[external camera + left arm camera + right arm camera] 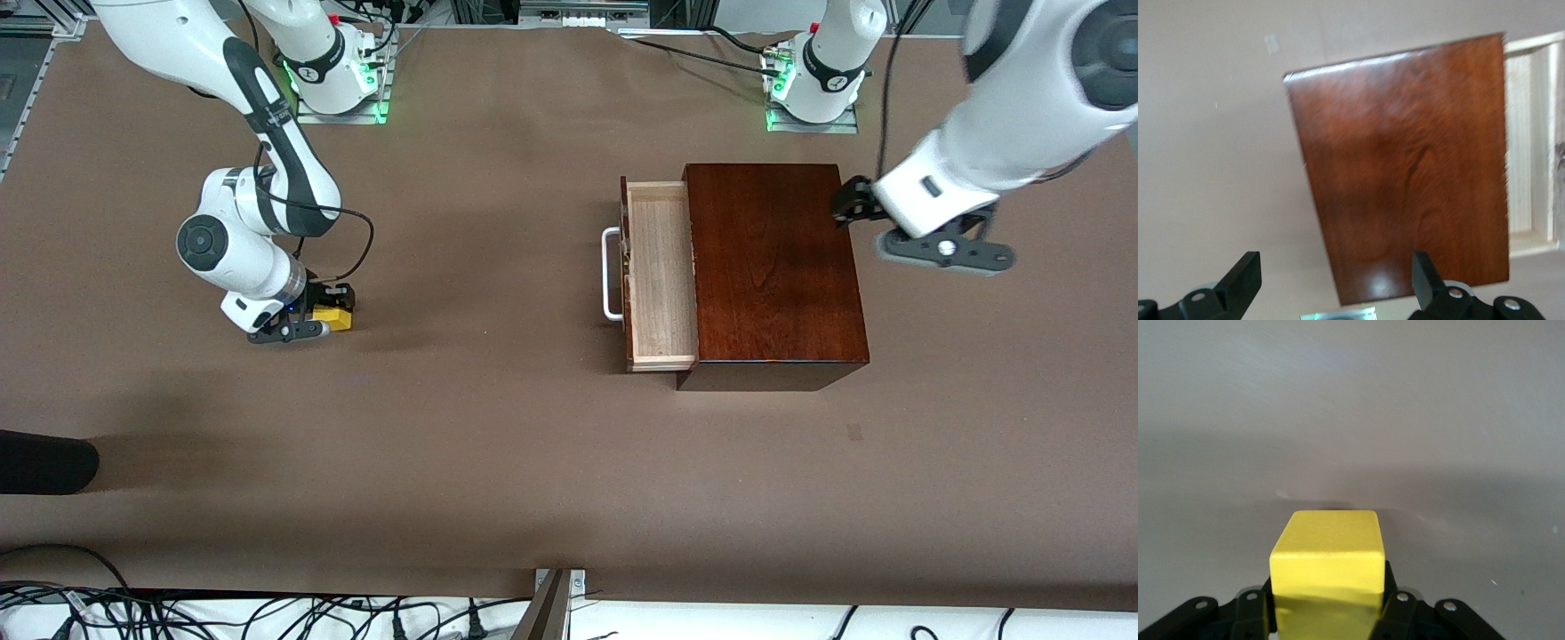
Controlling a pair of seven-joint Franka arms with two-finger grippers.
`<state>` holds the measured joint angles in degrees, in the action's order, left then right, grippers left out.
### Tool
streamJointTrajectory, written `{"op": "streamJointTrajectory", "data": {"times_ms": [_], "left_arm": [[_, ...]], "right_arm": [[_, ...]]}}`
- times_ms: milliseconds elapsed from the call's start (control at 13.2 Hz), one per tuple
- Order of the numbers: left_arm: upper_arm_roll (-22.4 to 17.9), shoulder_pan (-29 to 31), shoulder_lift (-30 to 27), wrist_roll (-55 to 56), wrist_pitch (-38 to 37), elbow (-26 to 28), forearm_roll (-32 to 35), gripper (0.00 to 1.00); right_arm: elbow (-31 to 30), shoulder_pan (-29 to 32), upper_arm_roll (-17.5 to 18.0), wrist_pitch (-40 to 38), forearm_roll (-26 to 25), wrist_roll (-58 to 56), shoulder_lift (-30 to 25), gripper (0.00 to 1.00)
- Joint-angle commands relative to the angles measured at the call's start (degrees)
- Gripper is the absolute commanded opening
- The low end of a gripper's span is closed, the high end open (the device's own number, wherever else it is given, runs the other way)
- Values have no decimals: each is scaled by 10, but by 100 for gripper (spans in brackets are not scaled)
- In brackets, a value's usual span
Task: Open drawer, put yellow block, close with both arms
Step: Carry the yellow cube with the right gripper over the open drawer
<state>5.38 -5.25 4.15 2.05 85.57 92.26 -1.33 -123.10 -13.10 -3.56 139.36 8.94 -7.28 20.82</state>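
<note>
The yellow block (336,318) is a small cube low at the brown table, toward the right arm's end. My right gripper (322,313) is shut on it. In the right wrist view the yellow block (1328,550) fills the space between the black fingers (1251,613) of the right gripper (1328,603). The drawer (660,276) stands pulled out of the dark wooden box (773,267), its pale tray empty and its white handle (612,274) facing the right arm's end. My left gripper (852,201) hangs open over the box's edge; the left wrist view looks past the left gripper (1336,280) at the box (1405,167) and drawer (1528,140).
A dark rounded object (44,462) lies at the table's edge toward the right arm's end, nearer the front camera. Cables (222,613) run along the near edge. The arm bases (338,80) (813,89) stand at the edge farthest from the camera.
</note>
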Motion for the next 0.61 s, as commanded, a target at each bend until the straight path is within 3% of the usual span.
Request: {"op": "streamJointTrajectory", "data": {"times_ms": [0, 152, 303, 530], "left_arm": [[7, 46, -36, -56, 40, 68, -39, 100], [6, 47, -36, -57, 42, 64, -31, 100], [8, 46, -35, -57, 43, 61, -30, 100], [9, 45, -34, -57, 42, 59, -14, 100]], "right_arm": [[89, -4, 50, -114, -1, -19, -20, 0], [140, -28, 85, -154, -3, -22, -19, 0], [181, -93, 108, -158, -57, -32, -17, 0], [298, -191, 108, -210, -81, -30, 32, 0]]}}
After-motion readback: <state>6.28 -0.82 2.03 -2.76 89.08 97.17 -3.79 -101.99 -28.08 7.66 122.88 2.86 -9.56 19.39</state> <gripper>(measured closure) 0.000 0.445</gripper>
